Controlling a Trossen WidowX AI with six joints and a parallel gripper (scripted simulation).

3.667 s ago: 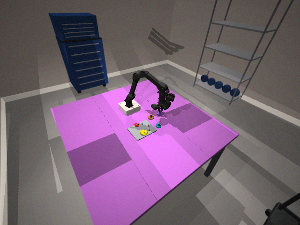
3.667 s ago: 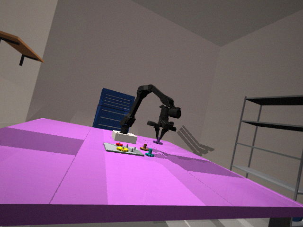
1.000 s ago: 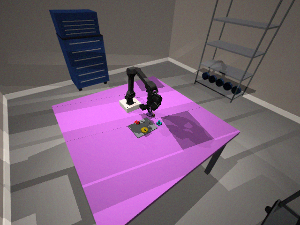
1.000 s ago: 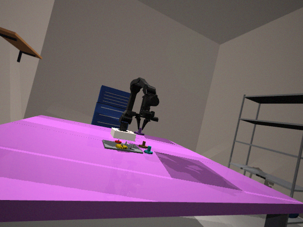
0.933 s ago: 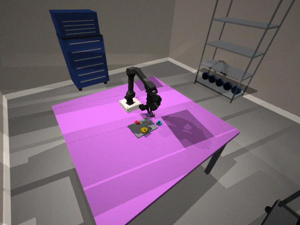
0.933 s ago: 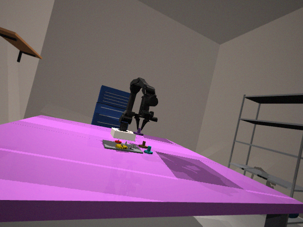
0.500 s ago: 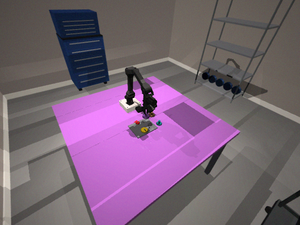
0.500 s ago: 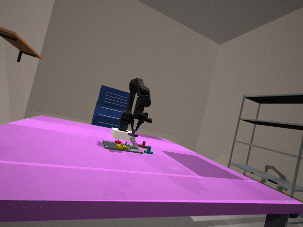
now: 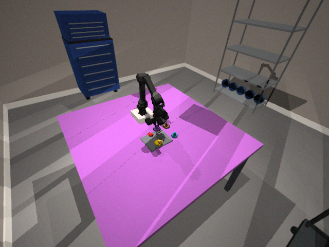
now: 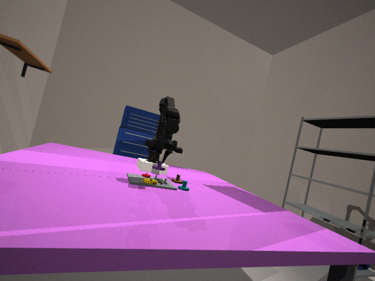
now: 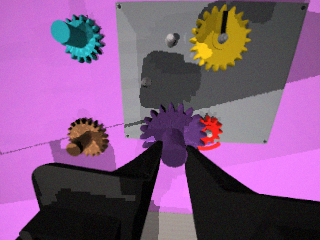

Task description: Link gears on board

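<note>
Purple gear (image 11: 172,124) partly hides the red gear (image 11: 213,131).

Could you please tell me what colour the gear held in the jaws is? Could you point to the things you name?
The gear (image 9: 157,129) (image 10: 158,167) (image 11: 172,122) is purple, clearest in the wrist view.

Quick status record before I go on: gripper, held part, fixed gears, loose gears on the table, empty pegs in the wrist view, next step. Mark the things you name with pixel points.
gripper: shut on the purple toothed gear's stem (image 11: 174,154)
held part: purple gear, raised above the grey square board (image 10: 135,180) (image 11: 240,95)
fixed gears: small red gear (image 10: 146,175) (image 11: 212,131); yellow gear with black stripe (image 9: 158,142) (image 10: 150,181) (image 11: 220,47)
loose gears: brown stemmed gear (image 9: 166,125) (image 10: 177,180) (image 11: 95,137); teal stemmed gear (image 9: 174,135) (image 10: 184,187) (image 11: 85,40)
empty pegs seen: two; others may be hidden
next step: probably seat purple beside red
</note>
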